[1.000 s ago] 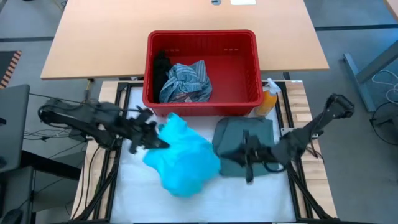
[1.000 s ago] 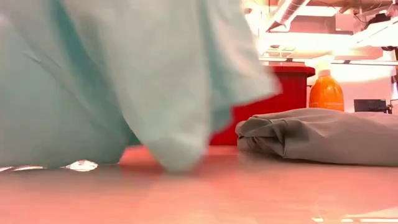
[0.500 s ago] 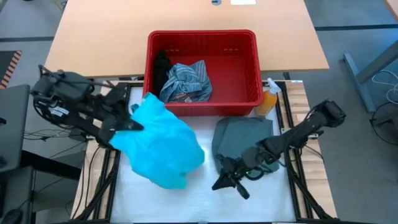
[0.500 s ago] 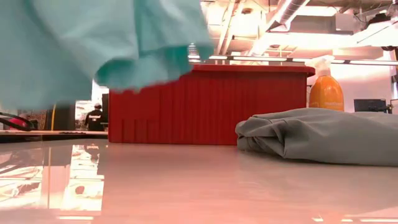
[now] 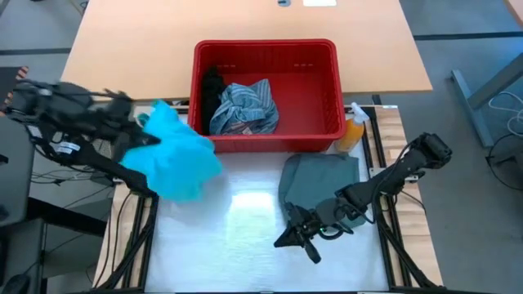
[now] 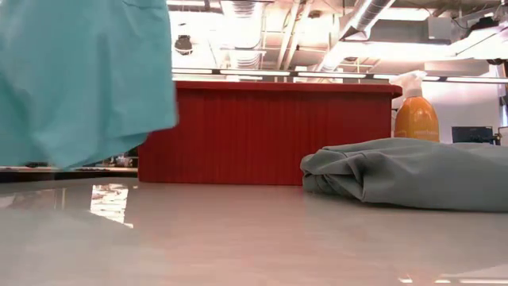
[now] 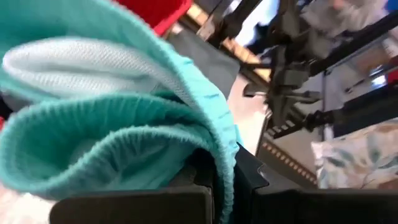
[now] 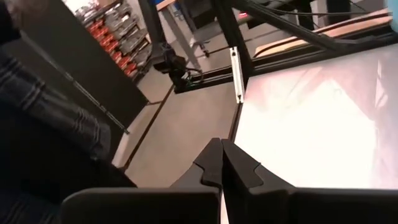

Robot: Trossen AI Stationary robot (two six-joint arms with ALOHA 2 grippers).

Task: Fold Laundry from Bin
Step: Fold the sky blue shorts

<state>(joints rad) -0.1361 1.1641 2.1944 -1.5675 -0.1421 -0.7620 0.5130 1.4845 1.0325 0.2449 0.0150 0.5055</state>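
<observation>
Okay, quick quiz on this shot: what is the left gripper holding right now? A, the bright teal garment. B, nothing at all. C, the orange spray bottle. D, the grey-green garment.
A: the left gripper is shut on the teal garment, which hangs lifted off the table at its left edge, while the grey-green garment lies on the table by the right gripper.

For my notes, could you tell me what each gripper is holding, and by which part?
The left gripper is shut on the teal garment, pinching its ribbed hem. The right gripper is shut and empty.
</observation>
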